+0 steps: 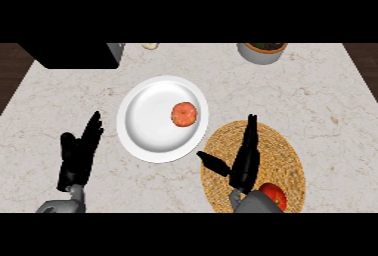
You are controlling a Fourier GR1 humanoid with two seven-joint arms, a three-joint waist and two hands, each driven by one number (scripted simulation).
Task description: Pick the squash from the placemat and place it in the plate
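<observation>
Squash [184, 114] on plate [148, 135]; right hand [244, 155] open over placemat [284, 150].

Counter [310, 100]: pale marbled stone, filling most of the view. Dark box-like object [70, 55]: stood at the far left edge of the counter, with a grey part at its right side. Small pale item [150, 46]: lay just right of it, too small to identify. Grey pot [261, 52]: stood at the far right, holding dark greenery.
</observation>
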